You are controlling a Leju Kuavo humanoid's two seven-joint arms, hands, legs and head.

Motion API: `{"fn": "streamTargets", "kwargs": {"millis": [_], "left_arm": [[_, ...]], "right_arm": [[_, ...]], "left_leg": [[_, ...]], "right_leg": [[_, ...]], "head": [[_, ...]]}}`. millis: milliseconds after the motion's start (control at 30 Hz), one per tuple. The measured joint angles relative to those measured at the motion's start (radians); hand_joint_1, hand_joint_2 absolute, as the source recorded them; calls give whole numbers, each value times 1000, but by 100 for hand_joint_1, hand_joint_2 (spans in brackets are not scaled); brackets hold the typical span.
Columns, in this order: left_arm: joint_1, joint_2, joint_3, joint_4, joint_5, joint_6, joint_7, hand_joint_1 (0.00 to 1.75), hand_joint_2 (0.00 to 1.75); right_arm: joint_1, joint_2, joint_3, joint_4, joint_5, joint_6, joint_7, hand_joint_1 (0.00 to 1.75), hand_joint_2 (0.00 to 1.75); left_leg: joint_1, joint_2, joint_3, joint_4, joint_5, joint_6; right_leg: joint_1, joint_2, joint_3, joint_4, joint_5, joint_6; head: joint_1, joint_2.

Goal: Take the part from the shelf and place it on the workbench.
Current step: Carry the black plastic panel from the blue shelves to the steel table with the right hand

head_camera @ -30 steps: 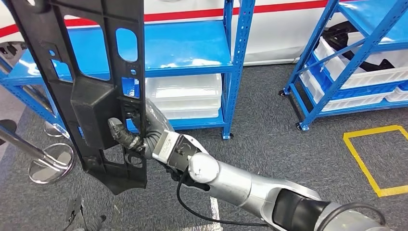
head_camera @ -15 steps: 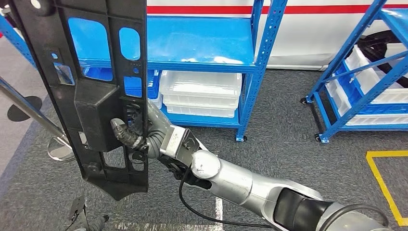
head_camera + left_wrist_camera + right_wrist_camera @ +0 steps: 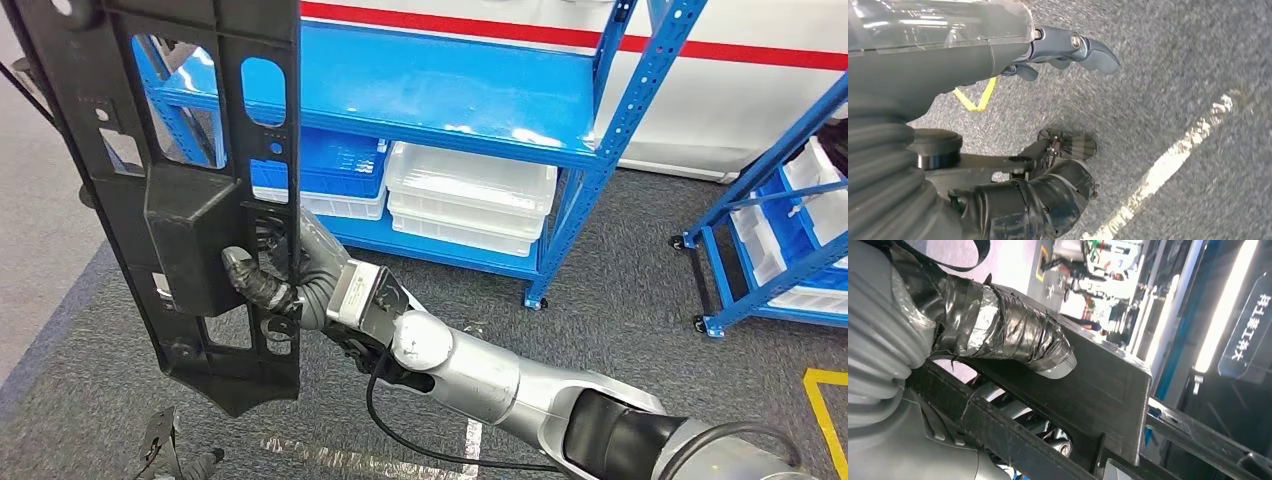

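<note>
Part (image 3: 190,190), a long black panel, stood nearly upright with its long axis rising well above the right robot hand (image 3: 275,285), which grasped its lower middle.

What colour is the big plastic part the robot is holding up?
Black all over: the part in the right hand shows best in the head view.

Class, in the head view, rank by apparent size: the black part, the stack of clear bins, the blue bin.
1. Black part, though nearness to the camera enlarges it.
2. Stack of clear bins.
3. Blue bin, partly hidden by the part.
</note>
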Motion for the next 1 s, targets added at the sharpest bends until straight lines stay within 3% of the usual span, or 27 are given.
{"fn": "streamTargets", "kwargs": {"millis": [100,133,167,200,233,300,367,433,467,533,600,667,700,733,800,867,967,1000], "left_arm": [[-4,2,-4,0,0,-1,0,0,175],[-2,3,-5,0,0,-3,1,0,175],[-1,3,-6,0,0,-5,1,0,175],[0,3,-7,0,-1,-8,2,0,175],[0,3,-8,0,-3,-12,2,0,175],[-1,4,-10,0,-7,-20,2,0,175],[-4,6,-13,0,-12,-26,0,0,175],[-3,10,-17,0,-17,-27,-3,0,175],[-1,11,-19,0,-19,-28,-6,0,175],[1,11,-23,1,-23,-33,-13,0,175],[2,6,-25,1,-32,-42,-17,0,175],[7,4,-27,1,-37,-42,-24,0,175],[11,4,-28,1,-36,-36,-32,0,175],[14,4,-28,1,-32,-27,-42,0,175],[19,3,-28,1,-27,-7,-64,0,175],[22,-2,-28,1,-25,8,-83,0,175],[38,-11,-28,0,-28,17,-109,0,175],[44,-15,-28,0,-32,13,-113,0,175]], "right_arm": [[1,-1,0,1,0,2,-1,175,175],[2,-2,0,2,0,3,-1,175,175],[3,-2,0,3,0,4,-1,175,175],[4,-3,0,3,-1,5,-1,175,175],[4,-3,-1,3,-2,6,-1,175,175],[4,-3,-1,3,-2,7,-1,175,175],[5,-3,-1,2,-1,7,1,175,175],[7,-4,-1,0,0,5,3,175,175],[8,-4,-2,-1,1,4,4,175,175],[11,-4,-4,-6,2,0,5,175,175],[19,-4,-7,-14,6,-10,5,175,175],[33,-5,-9,-22,8,-25,5,175,175],[44,-5,-10,-28,8,-33,4,175,175],[56,-5,-12,-36,6,-40,5,175,175],[78,-5,-17,-57,1,-49,5,175,175],[95,-6,-22,-77,-1,-54,6,175,175],[115,-8,-26,-95,-8,-66,15,175,175],[121,-9,-27,-99,-11,-70,19,175,175]], "left_leg": [[0,-27,4,-5,4,18],[-1,-39,4,-4,3,20],[-1,-52,4,-2,3,21],[-2,-66,4,1,2,20],[-1,-80,4,7,-1,19],[2,-104,-6,28,-10,12],[5,-125,-23,41,-13,3],[10,-144,-32,40,-8,-5],[9,-138,-35,43,-10,-10],[8,-90,-58,91,-37,-21],[13,-38,-111,204,-85,-33],[19,-23,-152,282,-102,-39],[21,-20,-148,273,-87,-40],[22,-15,-126,227,-57,-39],[14,20,-56,94,-4,-33],[-2,47,-14,17,8,-22],[-10,28,1,-7,8,-7],[-8,18,11,-18,11,1]], "right_leg": [[3,58,-79,167,-76,-5],[5,65,-107,220,-89,-7],[6,68,-120,240,-83,-8],[6,70,-115,221,-59,-9],[5,77,-93,168,-22,-9],[-4,123,-45,53,27,-10],[-6,157,-25,6,32,-9],[-5,141,-21,-1,34,-15],[-6,130,-18,-6,36,-19],[-8,105,-8,-16,39,-26],[-4,80,0,-21,38,-30],[-2,55,5,-22,33,-33],[-1,43,8,-22,30,-33],[-1,33,12,-23,27,-33],[1,15,22,-27,21,-30],[3,0,29,-34,19,-24],[1,-19,43,-43,12,-10],[0,-10,44,-35,3,-6]], "head": [[1,0],[1,0],[1,0],[1,0],[1,0],[1,0],[1,0],[1,0],[0,0],[-4,0],[-8,0],[-8,0],[-8,0],[-8,0],[-8,0],[-8,0],[-8,0],[-8,0]]}}
